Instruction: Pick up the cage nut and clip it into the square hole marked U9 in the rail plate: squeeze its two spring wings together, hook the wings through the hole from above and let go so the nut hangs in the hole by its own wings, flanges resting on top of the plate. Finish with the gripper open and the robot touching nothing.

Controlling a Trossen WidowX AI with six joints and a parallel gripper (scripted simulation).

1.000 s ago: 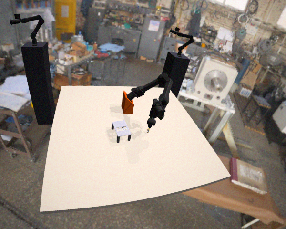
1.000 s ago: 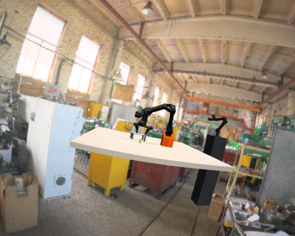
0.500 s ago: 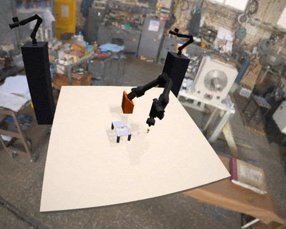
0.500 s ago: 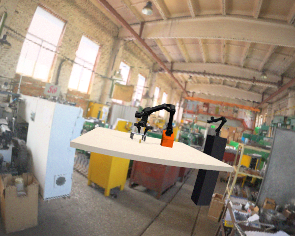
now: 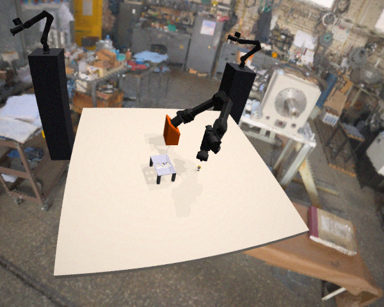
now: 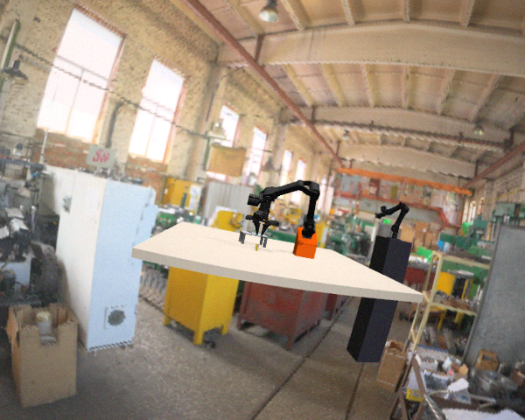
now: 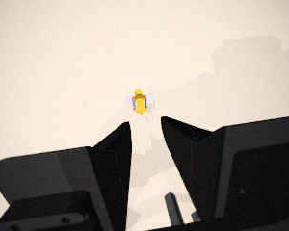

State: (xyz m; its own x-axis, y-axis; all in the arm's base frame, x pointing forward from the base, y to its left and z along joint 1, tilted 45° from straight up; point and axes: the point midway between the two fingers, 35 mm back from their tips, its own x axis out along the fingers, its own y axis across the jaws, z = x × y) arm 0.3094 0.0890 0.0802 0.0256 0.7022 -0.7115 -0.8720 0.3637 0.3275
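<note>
- We see the gripper (image 5: 202, 155) (image 6: 260, 233) (image 7: 145, 124) pointing down, its fingers parted by a narrow gap with nothing held between them.
- Largest of what we work with is the pale tabletop (image 5: 119, 224) (image 6: 199, 239) (image 7: 63, 58), which bears everything below and catches the arm's soft shadow.
- Our black arm (image 5: 220, 97) (image 6: 312, 192) reaches up and out to a bent elbow, then folds down so the wrist hangs over the table on the cage nut's side of the rail plate.
- The orange block (image 5: 171, 135) (image 6: 305, 248) stands on the tabletop under the arm's foot.
- We have the rail plate (image 5: 166, 170) raised level on short dark legs (image 5: 158, 179) (image 6: 241, 236) (image 7: 172, 209), with pale openings across its middle; their markings are too small for us to read, and we cannot tell which is U9.
- Smallest is the cage nut (image 5: 198, 167) (image 6: 256, 248) (image 7: 140, 102), on the tabletop beside the plate and apart from it: a yellow strip down the middle, orange-red bits at its edges, a pale flange out to either side. In our wrist view it shows just beyond the fingertips, near their gap.
</note>
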